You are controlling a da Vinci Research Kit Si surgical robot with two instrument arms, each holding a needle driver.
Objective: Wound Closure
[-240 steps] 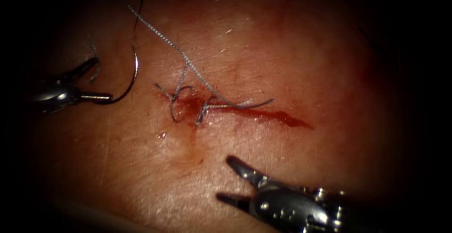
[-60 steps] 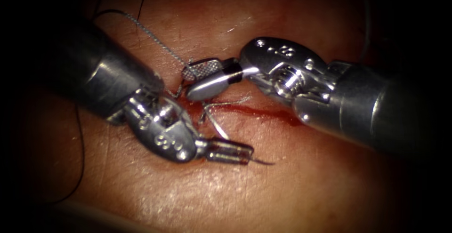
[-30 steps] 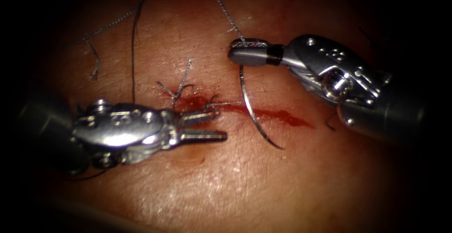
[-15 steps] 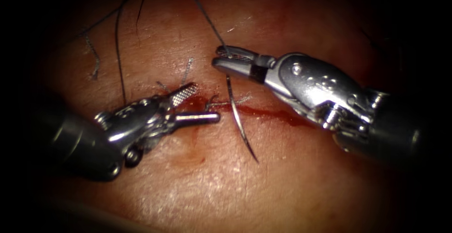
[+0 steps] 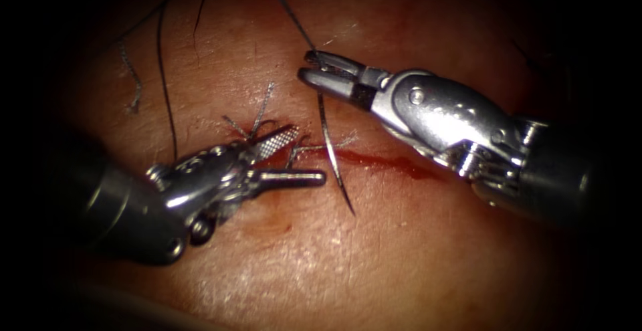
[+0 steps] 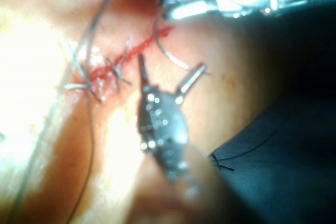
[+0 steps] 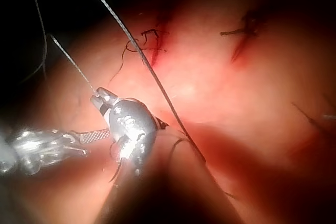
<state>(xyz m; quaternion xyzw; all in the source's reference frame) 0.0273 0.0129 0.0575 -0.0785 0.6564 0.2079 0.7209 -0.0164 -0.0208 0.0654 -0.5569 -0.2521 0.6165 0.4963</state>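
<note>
Right arm's steel needle driver pinches the thin curved needle near its thread end; the needle hangs across the red cut, apparently free of tissue. Left arm's driver, jaws spread and empty, has advanced toward it since a second ago; a handover looks possible.

Curved needle gripped near its thread end by right tool, jaws closed; body hangs down across the cut at frame centre, point free just below it, not in tissue. Thread runs to upper edge. Left tool, jaws apart, holds nothing, beside stitches left of needle.
</note>
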